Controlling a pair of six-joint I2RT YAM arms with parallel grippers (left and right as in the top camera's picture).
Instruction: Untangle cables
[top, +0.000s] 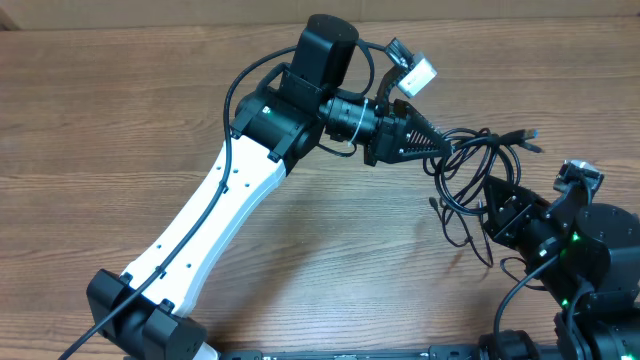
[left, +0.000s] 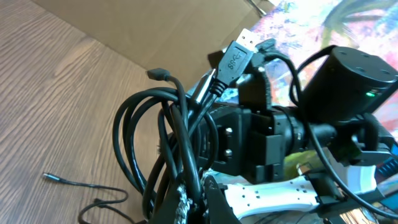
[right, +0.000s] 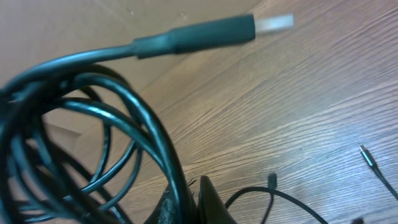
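Table (top: 120, 120): a wood-grain top is seen, and the whole task is set at its right side.
Left arm (top: 230, 190): the white link is stretched from the lower left corner up toward the middle right.
Right arm (top: 590, 250): it is folded low at the lower right corner, with green lights showing.
Cables (top: 468, 165): several thin black loops are bunched in one tangle between the two grippers and lifted partly off the table. No cord is seen laid apart on its own.
Left gripper (top: 428, 140): it is closed on the cables, which are pinched between its fingers in the left wrist view.
Right gripper (top: 497, 200): it is set against the lower side of the tangle. Whether a strand is clamped cannot be told.
USB plug (right: 217, 31): one free end is held clear above the loops.
Thin cord end (left: 53, 177): a slim tip trails loose on the wood.
Progress: the task is judged to be early; the bundle is raised and held, but every loop is left to be separated.
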